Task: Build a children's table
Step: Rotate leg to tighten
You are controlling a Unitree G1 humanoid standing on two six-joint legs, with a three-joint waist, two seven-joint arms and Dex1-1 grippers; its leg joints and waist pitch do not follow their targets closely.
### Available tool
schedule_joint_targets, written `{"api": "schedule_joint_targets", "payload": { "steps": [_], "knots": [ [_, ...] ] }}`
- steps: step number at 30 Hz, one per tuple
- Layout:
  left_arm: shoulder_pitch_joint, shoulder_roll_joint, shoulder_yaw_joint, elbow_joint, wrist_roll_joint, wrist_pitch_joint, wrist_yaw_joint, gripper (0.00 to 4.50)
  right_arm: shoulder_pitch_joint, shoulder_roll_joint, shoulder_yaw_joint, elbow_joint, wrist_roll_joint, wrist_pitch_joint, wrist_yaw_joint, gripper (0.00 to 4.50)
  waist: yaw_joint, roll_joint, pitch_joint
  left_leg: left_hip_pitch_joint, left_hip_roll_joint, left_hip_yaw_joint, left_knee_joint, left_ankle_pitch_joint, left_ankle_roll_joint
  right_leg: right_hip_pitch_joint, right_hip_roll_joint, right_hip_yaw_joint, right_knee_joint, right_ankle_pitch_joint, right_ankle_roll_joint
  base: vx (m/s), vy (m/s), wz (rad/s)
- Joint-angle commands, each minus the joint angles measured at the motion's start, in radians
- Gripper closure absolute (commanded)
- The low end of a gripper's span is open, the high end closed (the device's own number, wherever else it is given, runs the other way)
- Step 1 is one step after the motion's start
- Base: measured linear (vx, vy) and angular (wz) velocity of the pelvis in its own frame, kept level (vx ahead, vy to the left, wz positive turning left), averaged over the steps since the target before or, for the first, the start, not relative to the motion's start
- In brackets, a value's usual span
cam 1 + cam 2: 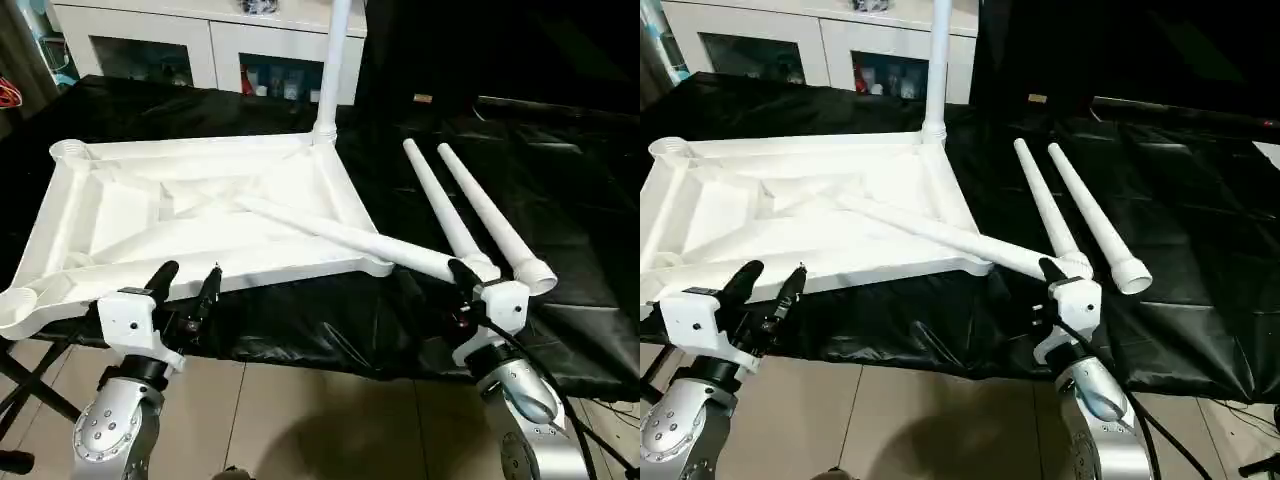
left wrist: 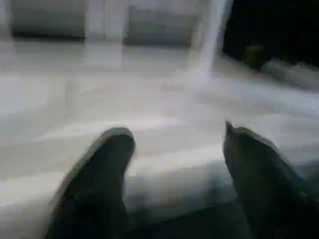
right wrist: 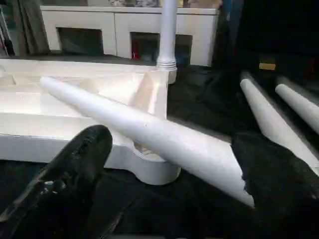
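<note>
The white plastic rectangular tabletop (image 1: 200,215) lies upside down on the black-covered work surface (image 1: 560,230), ribbed underside up, round sockets at its corners. One white tapered tube leg (image 1: 333,70) already stands upright in the far corner socket nearest the white cabinet (image 1: 205,40). A second loose leg (image 1: 350,240) lies slantwise: its narrow end rests in the tabletop's recess, its shaft crosses the near rim beside the near right corner socket (image 3: 154,169), and its wide end hangs out over the black cover. Two more legs (image 1: 480,215) lie side by side on the cover, apart from the tabletop.

The right gripper (image 3: 169,164) sits with its fingers spread wide on either side of the slanted leg's thick end; nothing is clamped. The left gripper (image 1: 185,285) hangs at the tabletop's near edge, fingers apart and empty.

Handling, as judged: the legs are hollow, light and stiff. The smooth tapered surface is likely to slip toward the narrow end under a squeeze. Take hold near the wide end, where the pads span most material and the socket end stays controllable. The tabletop is light enough to slide on the glossy cover during insertion; bracing its near rim would help.
</note>
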Motion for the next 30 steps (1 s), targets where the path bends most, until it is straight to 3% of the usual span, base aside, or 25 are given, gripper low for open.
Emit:
{"api": "schedule_joint_targets", "payload": {
  "steps": [1, 2, 3, 4, 7, 10, 13, 15, 17, 18, 19, 21, 24, 25, 29, 30],
  "knots": [
    [-0.023, 0.021, 0.000, -0.043, 0.042, 0.101, 0.029, 1.18, -0.028, -0.026, -0.106, -0.070, 0.056, 0.096, -0.039, 0.12, -0.018, -0.005, -0.043, 0.021, 0.051, -0.020, -0.085, -0.219, -0.013, 0.030, -0.073, 0.066, -0.082, -0.101, -0.103, -0.031, -0.006, 0.18],
    [-0.023, 0.023, -0.011, -0.043, 0.060, 0.087, 0.022, 1.18, -0.038, -0.027, -0.118, -0.062, 0.075, 0.096, -0.038, 0.12, -0.019, 0.000, -0.040, 0.008, 0.050, -0.022, -0.091, -0.209, -0.009, 0.038, -0.080, 0.066, -0.088, -0.148, -0.092, 0.000, 0.000, 0.00],
    [-0.022, 0.024, -0.015, -0.042, 0.067, 0.082, 0.020, 1.18, -0.042, -0.028, -0.124, -0.058, 0.083, 0.095, -0.037, 0.12, -0.023, 0.004, -0.038, 0.015, 0.054, -0.023, -0.091, -0.245, -0.006, 0.028, -0.083, 0.065, -0.100, -0.267, -0.071, 0.000, 0.000, 0.00],
    [-0.024, 0.028, -0.023, -0.041, 0.077, 0.075, 0.014, 1.18, -0.049, -0.026, -0.128, -0.052, 0.087, 0.094, -0.040, 0.12, -0.026, 0.006, -0.040, 0.019, 0.055, -0.023, -0.089, -0.254, -0.011, 0.025, -0.084, 0.070, -0.106, -0.290, -0.070, 0.000, 0.000, 0.00],
    [-0.031, 0.032, -0.029, -0.044, 0.098, 0.077, 0.019, 1.18, -0.062, -0.017, -0.127, -0.060, 0.089, 0.120, -0.058, 0.12, -0.035, 0.004, -0.051, 0.008, 0.055, -0.028, -0.090, -0.203, -0.011, 0.034, -0.080, 0.067, -0.092, -0.184, -0.083, 0.000, 0.000, 0.00],
    [-0.054, 0.036, -0.028, -0.075, 0.079, 0.137, 0.058, 1.18, -0.064, -0.017, -0.122, -0.109, 0.109, 0.186, -0.071, 0.12, -0.041, 0.004, -0.052, 0.012, 0.052, -0.026, -0.085, -0.189, 0.004, 0.033, -0.078, 0.067, -0.088, -0.125, -0.109, 0.000, 0.000, 0.00],
    [-0.080, 0.025, -0.010, -0.078, 0.042, 0.155, 0.046, 0.89, -0.073, -0.016, -0.121, -0.119, 0.131, 0.205, -0.058, 0.00, -0.040, 0.010, -0.050, 0.013, 0.052, -0.024, -0.083, -0.181, 0.010, 0.031, -0.077, 0.065, -0.090, -0.126, -0.124, 0.000, 0.000, 0.00],
    [-0.125, 0.020, -0.008, -0.072, 0.022, 0.133, 0.010, 0.80, -0.110, -0.031, -0.109, -0.116, 0.155, 0.216, -0.019, 0.00, -0.037, 0.002, -0.050, 0.013, 0.053, -0.024, -0.084, -0.189, 0.011, 0.032, -0.078, 0.065, -0.091, -0.143, -0.126, 0.000, 0.000, 0.00],
    [-0.146, 0.022, -0.020, -0.064, 0.040, 0.127, 0.014, 0.63, -0.130, -0.042, -0.099, -0.102, 0.144, 0.222, -0.012, 0.00, -0.036, 0.004, -0.050, 0.014, 0.054, -0.025, -0.084, -0.184, 0.010, 0.031, -0.078, 0.065, -0.090, -0.143, -0.126, 0.000, 0.000, 0.00],
    [-0.171, 0.028, -0.040, -0.040, 0.083, 0.102, 0.028, 0.54, -0.155, -0.057, -0.079, -0.070, 0.092, 0.209, -0.023, 0.00, -0.035, -0.004, -0.051, 0.014, 0.054, -0.025, -0.084, -0.174, 0.011, 0.032, -0.079, 0.064, -0.090, -0.139, -0.125, 0.000, 0.000, 0.00],
    [-0.196, 0.033, -0.062, -0.013, 0.131, 0.082, 0.048, 0.50, -0.185, -0.071, -0.056, -0.025, 0.030, 0.179, -0.034, 0.00, -0.034, -0.003, -0.050, 0.014, 0.053, -0.023, -0.083, -0.160, 0.006, 0.031, -0.078, 0.064, -0.090, -0.144, -0.120, 0.000, 0.000, 0.00],
    [-0.206, 0.033, -0.071, -0.001, 0.146, 0.075, 0.061, 0.46, -0.198, -0.076, -0.044, -0.005, 0.002, 0.158, -0.040, 0.00, -0.033, -0.002, -0.050, 0.013, 0.052, -0.023, -0.082, -0.151, 0.003, 0.033, -0.082, 0.066, -0.089, -0.142, -0.119, 0.000, 0.000, 0.00],
    [-0.246, 0.039, -0.106, 0.032, 0.133, 0.082, 0.027, 0.46, -0.285, -0.104, -0.014, 0.092, 0.011, 0.124, 0.045, 0.00, -0.035, -0.001, -0.056, 0.011, 0.049, -0.023, -0.079, -0.125, 0.007, 0.037, -0.081, 0.064, -0.082, -0.097, -0.138, 0.000, 0.000, 0.00],
    [-0.255, 0.042, -0.119, 0.034, 0.121, 0.089, -0.003, 0.46, -0.321, -0.132, 0.006, 0.132, 0.008, 0.135, 0.087, 0.00, -0.032, 0.006, -0.061, 0.012, 0.053, -0.023, -0.074, -0.094, 0.015, 0.039, -0.081, 0.065, -0.073, -0.023, -0.157, 0.000, 0.000, 0.00],
    [-0.269, 0.051, -0.138, 0.036, 0.106, 0.100, -0.053, 0.46, -0.394, -0.169, 0.027, 0.202, 0.026, 0.173, 0.163, 0.00, -0.028, 0.003, -0.064, 0.009, 0.051, -0.020, -0.067, -0.042, 0.044, 0.043, -0.080, 0.063, -0.062, 0.083, -0.202, 0.000, 0.000, 0.00],
    [-0.272, 0.059, -0.149, 0.037, 0.114, 0.107, -0.070, 0.46, -0.449, -0.197, 0.053, 0.278, 0.003, 0.156, 0.217, 0.00, -0.026, 0.003, -0.063, 0.010, 0.052, -0.019, -0.067, -0.038, 0.048, 0.044, -0.082, 0.064, -0.062, 0.090, -0.207, 0.000, 0.000, 0.00]
  ]
}}
